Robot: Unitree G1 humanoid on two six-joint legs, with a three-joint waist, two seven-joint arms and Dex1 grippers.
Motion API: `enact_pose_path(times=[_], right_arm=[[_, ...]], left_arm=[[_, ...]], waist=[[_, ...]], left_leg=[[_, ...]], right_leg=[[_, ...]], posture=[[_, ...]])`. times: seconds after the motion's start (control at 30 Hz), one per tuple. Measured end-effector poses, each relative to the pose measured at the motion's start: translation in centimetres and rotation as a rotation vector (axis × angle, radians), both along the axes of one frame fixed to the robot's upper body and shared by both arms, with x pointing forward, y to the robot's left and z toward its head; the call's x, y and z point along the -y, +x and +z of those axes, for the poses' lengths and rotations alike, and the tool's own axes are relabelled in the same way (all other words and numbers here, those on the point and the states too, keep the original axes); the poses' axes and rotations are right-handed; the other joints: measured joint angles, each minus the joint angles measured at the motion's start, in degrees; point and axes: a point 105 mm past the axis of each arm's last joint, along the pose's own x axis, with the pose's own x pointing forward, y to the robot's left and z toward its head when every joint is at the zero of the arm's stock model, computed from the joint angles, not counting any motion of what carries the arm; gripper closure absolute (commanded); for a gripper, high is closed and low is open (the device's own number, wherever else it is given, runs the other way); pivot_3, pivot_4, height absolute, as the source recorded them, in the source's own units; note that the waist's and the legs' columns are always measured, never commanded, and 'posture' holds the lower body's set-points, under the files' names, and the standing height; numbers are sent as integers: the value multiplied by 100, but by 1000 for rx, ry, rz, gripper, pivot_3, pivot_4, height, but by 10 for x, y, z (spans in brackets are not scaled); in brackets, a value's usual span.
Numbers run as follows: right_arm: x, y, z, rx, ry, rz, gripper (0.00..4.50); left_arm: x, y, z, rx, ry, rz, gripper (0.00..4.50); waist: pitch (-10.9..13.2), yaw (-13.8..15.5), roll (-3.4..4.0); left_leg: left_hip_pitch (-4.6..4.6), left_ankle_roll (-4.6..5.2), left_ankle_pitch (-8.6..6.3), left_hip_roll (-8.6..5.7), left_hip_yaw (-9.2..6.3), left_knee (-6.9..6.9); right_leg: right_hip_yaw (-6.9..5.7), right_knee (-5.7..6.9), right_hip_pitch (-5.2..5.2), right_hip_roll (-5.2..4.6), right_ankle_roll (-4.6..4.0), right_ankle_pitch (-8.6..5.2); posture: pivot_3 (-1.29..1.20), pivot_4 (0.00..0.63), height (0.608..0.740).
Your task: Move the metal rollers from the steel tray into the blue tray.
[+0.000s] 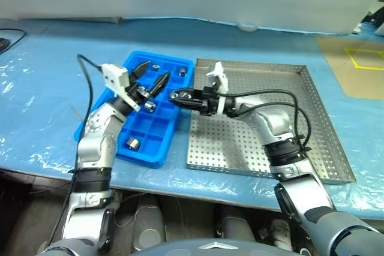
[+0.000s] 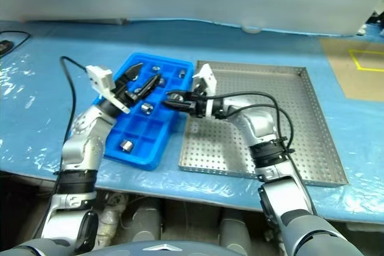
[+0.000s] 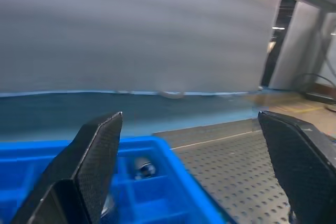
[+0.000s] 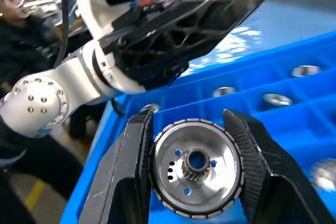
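A metal roller [image 4: 198, 176] sits clamped between the two fingers of the right hand [image 1: 177, 95], which is at the right edge of the blue tray [image 1: 157, 131]. Just beside it, the left hand [image 1: 151, 77] hovers over the same tray, fingers spread wide.

Shiny metal roller [image 4: 195, 175], glossy blue plastic tray [image 1: 161, 133], perforated matt steel tray [image 1: 264, 148].

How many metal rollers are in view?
6 rollers. Five sit in blue tray compartments: two at the far end, two mid-tray, one near the front. One is in the right gripper. The left gripper may hide more.
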Motion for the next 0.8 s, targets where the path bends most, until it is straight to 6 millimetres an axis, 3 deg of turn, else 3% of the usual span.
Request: enact_pose_path(times=[0.2, 0.43, 0.6, 0.8], right_arm=[[-29, -4, -16, 8, -49, 98, 2825], [-63, 17, -27, 24, -108, 52, 2825], [-76, 25, -34, 43, -156, 33, 2825], [-91, 21, -45, 32, -195, 62, 2825]], left_arm=[[-31, -23, -5, -13, 8, 162, 153], [-51, -55, -14, -38, 29, 315, 153], [-57, -74, -23, -76, 60, 391, 153], [-55, -87, -26, -86, 78, 436, 153]], waist=[[0, 233, 0], [1, 502, 2], [3, 933, 6], [8, 1487, 14]], left_leg=[[-4, -24, 14, 3, -34, -29], [-26, -44, 25, 4, -106, -50], [-78, -51, 28, 14, -147, -50], [-104, -53, 28, 17, -155, -46]], right_leg=[[-31, 4, 0, 3, -2, -6], [-80, 7, -1, 5, -23, -26], [-129, 7, -19, 14, -35, -46], [-130, 13, -43, 17, -34, -47]], posture=[[489, 150, 740], [675, 150, 740], [762, 150, 740], [796, 150, 740]])
